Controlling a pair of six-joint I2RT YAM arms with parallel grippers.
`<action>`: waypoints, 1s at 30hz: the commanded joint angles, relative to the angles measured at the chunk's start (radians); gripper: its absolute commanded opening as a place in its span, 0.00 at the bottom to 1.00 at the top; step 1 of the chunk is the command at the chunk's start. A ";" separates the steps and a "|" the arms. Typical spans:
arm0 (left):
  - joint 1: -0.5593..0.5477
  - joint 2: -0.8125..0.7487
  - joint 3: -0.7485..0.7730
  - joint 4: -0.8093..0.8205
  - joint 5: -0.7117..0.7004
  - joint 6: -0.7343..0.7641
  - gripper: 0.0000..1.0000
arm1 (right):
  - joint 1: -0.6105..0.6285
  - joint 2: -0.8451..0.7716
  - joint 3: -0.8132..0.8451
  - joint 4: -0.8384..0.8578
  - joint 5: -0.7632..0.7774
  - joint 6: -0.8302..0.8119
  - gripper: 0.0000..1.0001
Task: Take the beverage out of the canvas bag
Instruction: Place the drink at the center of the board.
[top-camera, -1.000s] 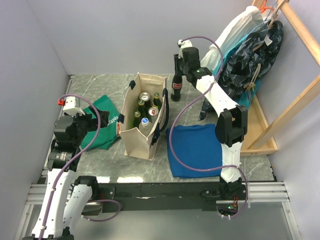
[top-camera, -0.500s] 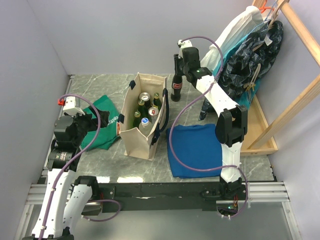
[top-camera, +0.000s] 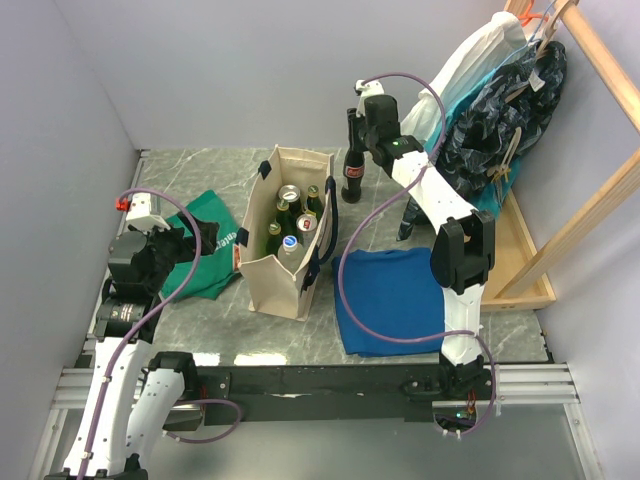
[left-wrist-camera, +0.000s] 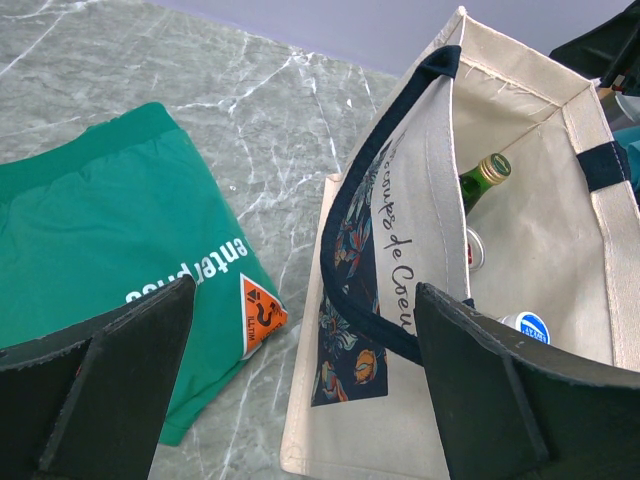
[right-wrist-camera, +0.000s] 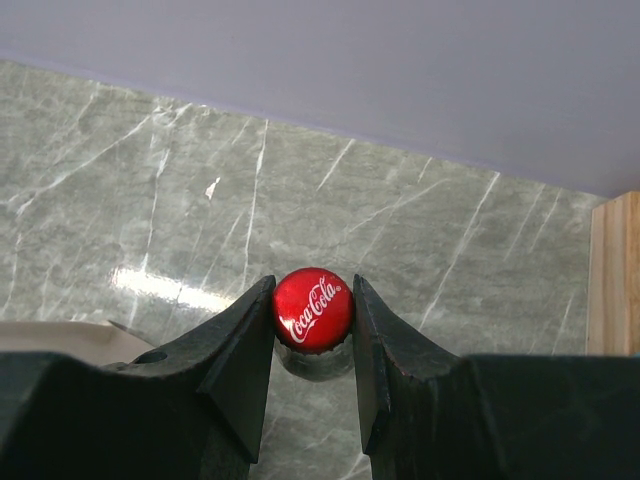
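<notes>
Status: L gripper (left-wrist-camera: 302, 290) is held wide open and empty over green cloth (top-camera: 205, 265), aimed at the side of bag (top-camera: 270, 278), not touching it. Bag is stood upright mid-table; several bottles and cans (top-camera: 290, 215) are seen inside. Beyond bag, just off its far R corner, cola bottle (top-camera: 352, 172) is clamped at the cap by R gripper (right-wrist-camera: 313, 300), upright, outside bag. Whether its base is set down cannot be told. Est.: one beverage is judged extracted; release is pending, other drinks not yet removed.
</notes>
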 joint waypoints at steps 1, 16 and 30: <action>0.000 -0.007 0.026 0.007 0.014 0.012 0.96 | 0.008 -0.051 -0.002 0.064 -0.020 0.006 0.24; 0.000 -0.009 0.024 0.010 0.024 0.017 0.96 | 0.008 -0.066 -0.020 0.052 -0.008 0.020 0.47; 0.000 -0.009 0.024 0.010 0.030 0.020 0.96 | 0.008 -0.091 -0.025 0.040 -0.014 0.010 0.48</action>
